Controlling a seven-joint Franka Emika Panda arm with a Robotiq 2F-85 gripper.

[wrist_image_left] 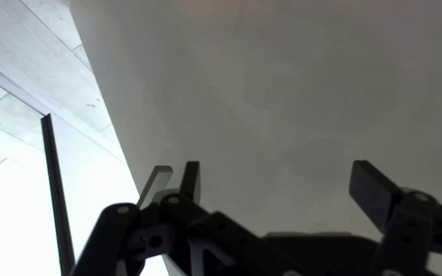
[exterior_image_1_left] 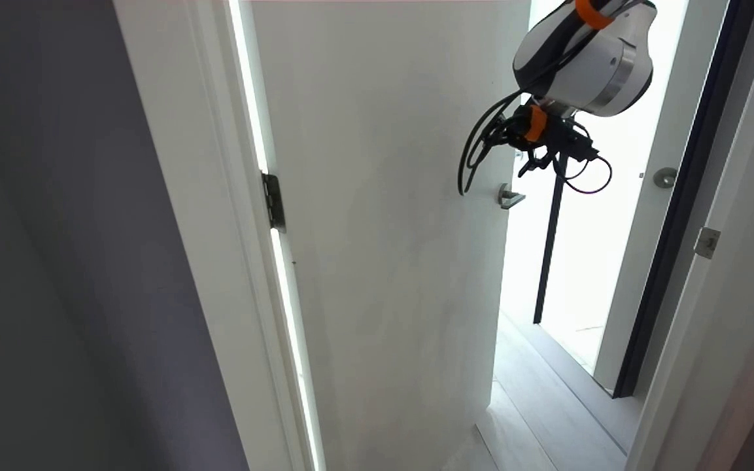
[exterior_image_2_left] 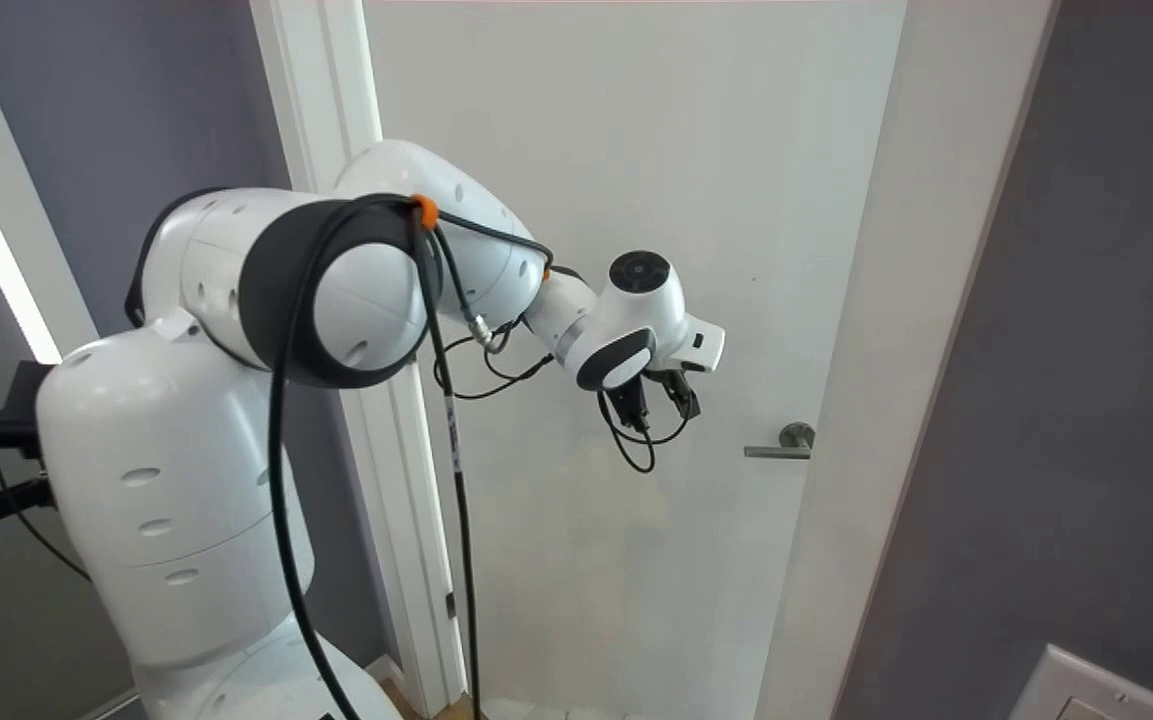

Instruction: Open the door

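The door [exterior_image_1_left: 383,229] is a tall plain white panel, hinged at a dark hinge [exterior_image_1_left: 274,203]. It stands ajar in an exterior view, with a bright opening between its free edge and the frame. It also shows in an exterior view [exterior_image_2_left: 616,560] and fills most of the wrist view [wrist_image_left: 267,96]. Its silver lever handle [exterior_image_2_left: 778,452] also shows in an exterior view [exterior_image_1_left: 511,197]. My gripper [exterior_image_2_left: 658,412] is open, left of and above the handle, apart from it. In the wrist view, nothing is between the fingertips [wrist_image_left: 275,168]; the left finger partly hides the handle [wrist_image_left: 160,180].
The white door frame [exterior_image_2_left: 871,400] stands beside the handle; its strike plate [exterior_image_1_left: 707,243] shows. Beyond the opening are a dark-edged panel with a round knob [exterior_image_1_left: 665,177], a dark post [exterior_image_1_left: 550,248] and pale floor. A black cable [exterior_image_2_left: 279,450] hangs from the arm. Grey walls flank the doorway.
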